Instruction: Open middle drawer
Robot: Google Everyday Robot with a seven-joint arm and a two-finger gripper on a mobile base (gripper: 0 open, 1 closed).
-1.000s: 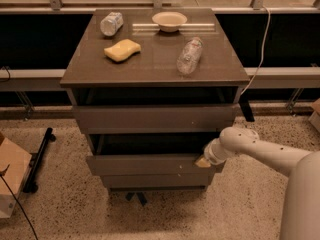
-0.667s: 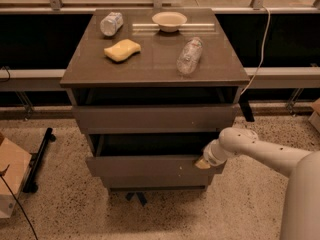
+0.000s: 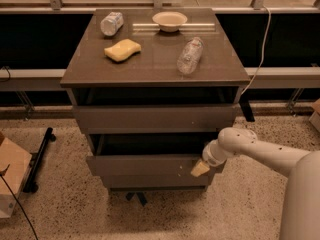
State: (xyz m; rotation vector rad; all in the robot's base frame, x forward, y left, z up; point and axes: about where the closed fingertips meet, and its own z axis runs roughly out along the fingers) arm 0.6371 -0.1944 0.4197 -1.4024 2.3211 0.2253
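My tool (image 3: 200,168) is down low, against the right end of the middle drawer (image 3: 140,165), its pale tip on the drawer's flat grey-brown front. Whether it is wide or narrow I cannot tell from here. My white arm (image 3: 250,146) reaches in from the right, with the elbow bent just beside that corner.

The middle drawer stands out from the table (image 3: 155,69), and a dark strip of its inside shows above the front. The top drawer (image 3: 155,118) above it also stands out a little, with shadow under the tabletop. The lowest drawer (image 3: 155,181) is only a thin band beneath.

Up on the table a yellow sponge (image 3: 122,49) lies left of centre. One clear bottle (image 3: 190,55) lies on its side to the right and another bottle (image 3: 111,23) lies at the back left. A white bowl (image 3: 170,20) sits at the back. A cardboard box (image 3: 11,176) sits on the speckled floor (image 3: 65,209) at far left.
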